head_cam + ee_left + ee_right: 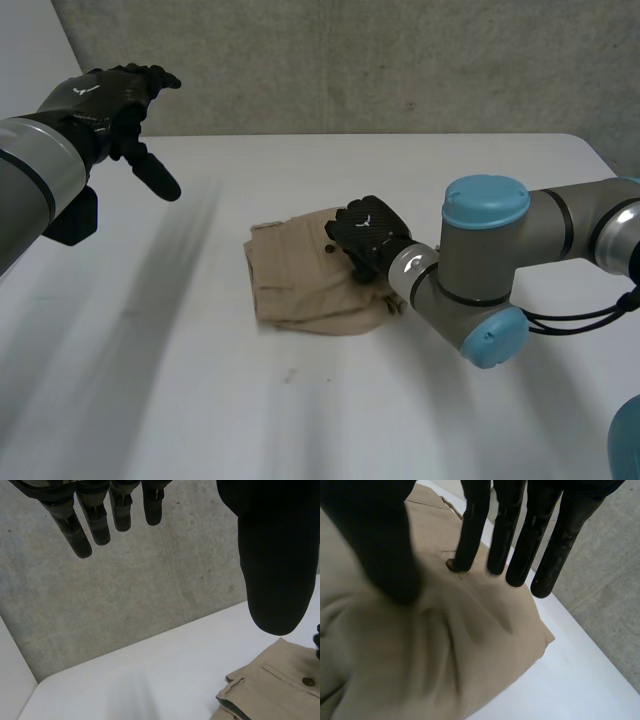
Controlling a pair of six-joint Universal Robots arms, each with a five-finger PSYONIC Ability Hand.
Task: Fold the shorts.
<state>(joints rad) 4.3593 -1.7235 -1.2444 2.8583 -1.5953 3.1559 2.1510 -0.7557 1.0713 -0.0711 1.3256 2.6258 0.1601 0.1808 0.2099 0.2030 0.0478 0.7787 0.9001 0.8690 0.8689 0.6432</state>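
White table (200,400): right hand (368,230) fingers (512,545) partly curled, pressing folded tan shorts (295,285); left hand (100,100) raised, fingers (100,525) relaxed, empty.

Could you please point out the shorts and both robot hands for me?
shorts (295,290): head view, on the flat cloth.
left robot hand (105,100): head view, on its back.
right robot hand (365,230): head view, on its back.

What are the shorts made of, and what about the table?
The shorts look like tan woven cloth, maybe cotton: matte, with soft creases, stitched seams and a button. The table looks like a hard, smooth white board, perhaps laminate or plastic; it is flat and evenly white.
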